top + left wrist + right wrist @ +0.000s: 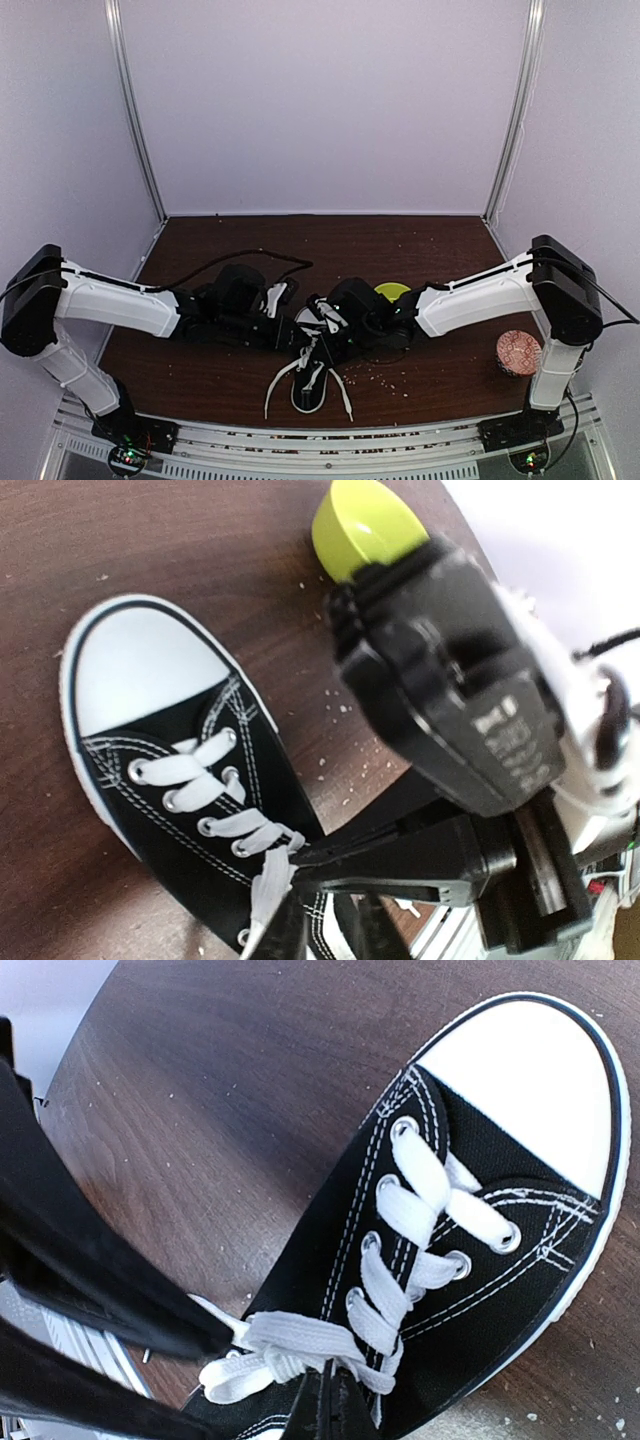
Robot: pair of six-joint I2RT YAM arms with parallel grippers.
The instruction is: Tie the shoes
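2 arms stretched low and inward toward the shoe (500,1290), left arm (120,300) on its left side, right arm (480,295) on its right side, wrists nearly meeting over it, left gripper (325,935) fingers apart, right gripper (330,1410) fingers pressed together above its lacing

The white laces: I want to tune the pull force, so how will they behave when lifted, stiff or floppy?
Probably floppy: in the top view the laces trail in loose curves across the table. Likely light, being flat thin strips. A hard pull may drag the sneaker, since they are threaded through it.
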